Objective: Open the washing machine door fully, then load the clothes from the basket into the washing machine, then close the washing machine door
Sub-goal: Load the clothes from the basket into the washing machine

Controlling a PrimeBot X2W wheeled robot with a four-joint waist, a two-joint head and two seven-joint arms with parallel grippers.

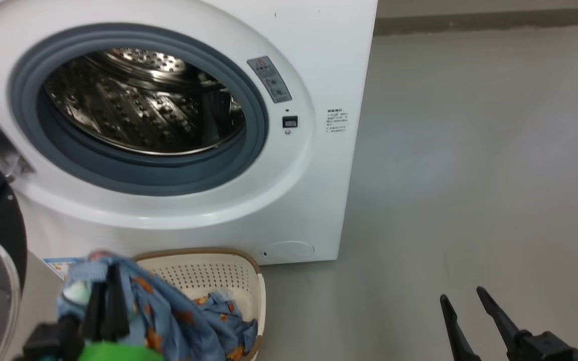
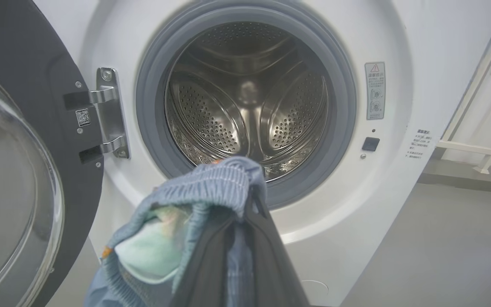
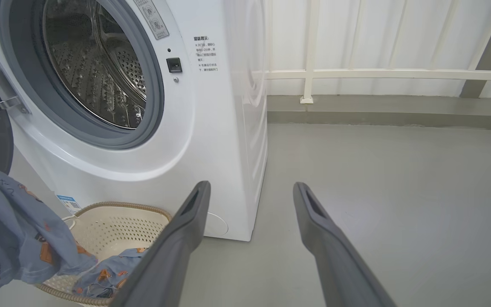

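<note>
Loading stage in progress; door-opening step judged complete, closing step not yet begun.

- **Washing machine door** (image 2: pixel 36 51): swung wide on its metal hinge (image 2: pixel 109 115) at the left edge of the left wrist view, glass bowl turned outward. Nothing more looks needed here.
- **Washing machine** (image 1: pixel 319 200): upper left of the head view. The steel drum (image 2: pixel 249 98) shows behind the grey seal (image 2: pixel 151 106), with no fabric visible inside.
- **Clothes** (image 1: pixel 168 311): blue bear-print fabric at the lower left of the head view. One bunch is raised above the basket and a separate piece lies in it. In the left wrist view the raised fold sits at lower centre, in front of the lower edge of the drum mouth and not past the seal.
- **Basket** (image 1: pixel 203 273): on the floor (image 1: pixel 469 150) at the foot of the machine, bottom centre-left of the head view, with the separate piece of clothing inside.
- **Left gripper** (image 1: pixel 107 281): bottom left of the head view, fingers pinched together on the raised bunch of clothes.
- **Right gripper** (image 1: pixel 461 293): bottom right of the head view, fingers spread apart and holding nothing, well apart from the basket.

Outstanding, by judgement:
- carry the fabric through the seal into the drum
- release it there
- see that no tail hangs over the seal and nothing stays in the basket
- swing the door shut

Roughly one third of the task looks done.
</note>
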